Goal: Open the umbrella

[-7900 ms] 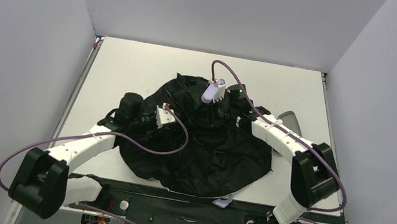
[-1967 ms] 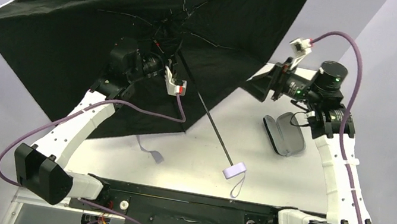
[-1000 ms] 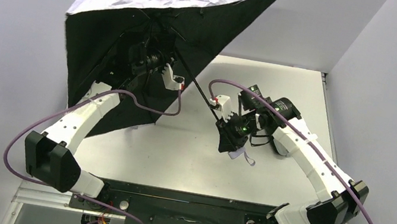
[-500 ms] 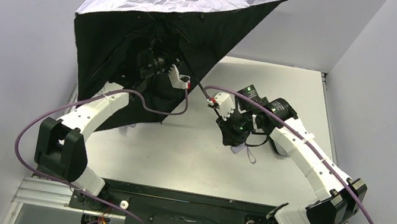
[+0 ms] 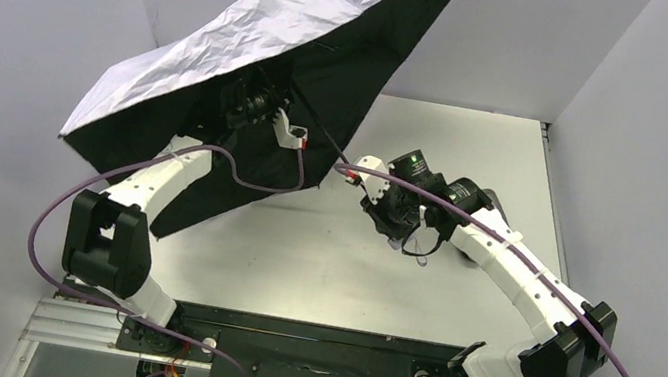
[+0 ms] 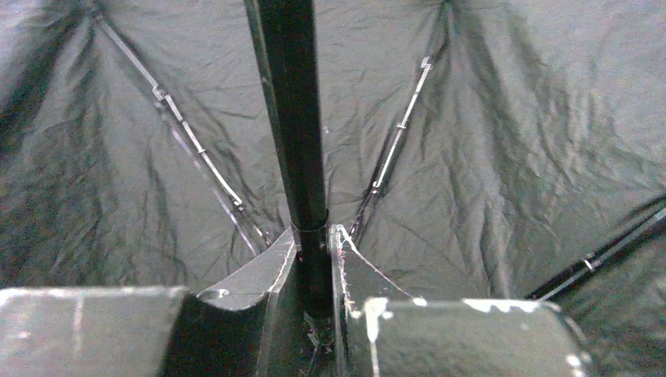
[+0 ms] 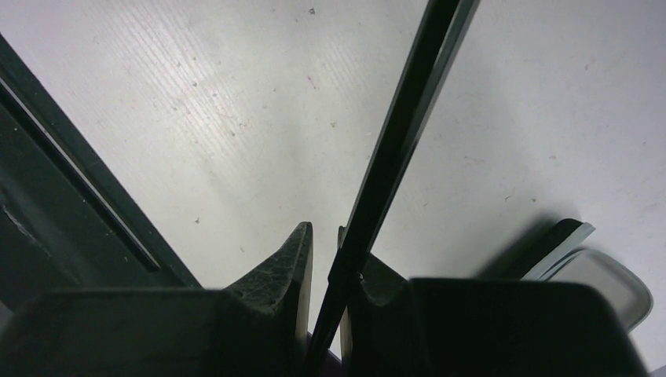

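**Q:** Work surface?
**A:** A white table [image 5: 298, 264] enclosed by plain grey walls [image 5: 18, 47].

**Q:** Umbrella position?
**A:** The umbrella [image 5: 265, 26] is open and raised off the table, with its pale side tilted upward.

**Q:** Left gripper [image 6: 314, 259] state?
**A:** Its jaws pinch the black shaft [image 6: 294, 118]. Beyond the jaws the shaft runs into the canopy [image 6: 510, 141], whose black underside fills the view. Ribs [image 6: 196, 149] fan out to either side of the jaws.

**Q:** Right gripper [image 7: 326, 251] state?
**A:** Its jaws are closed on the same shaft, nearer the handle end. Ahead of the jaws lies bare table. A dark-rimmed case [image 7: 597, 275] sits just to their right.
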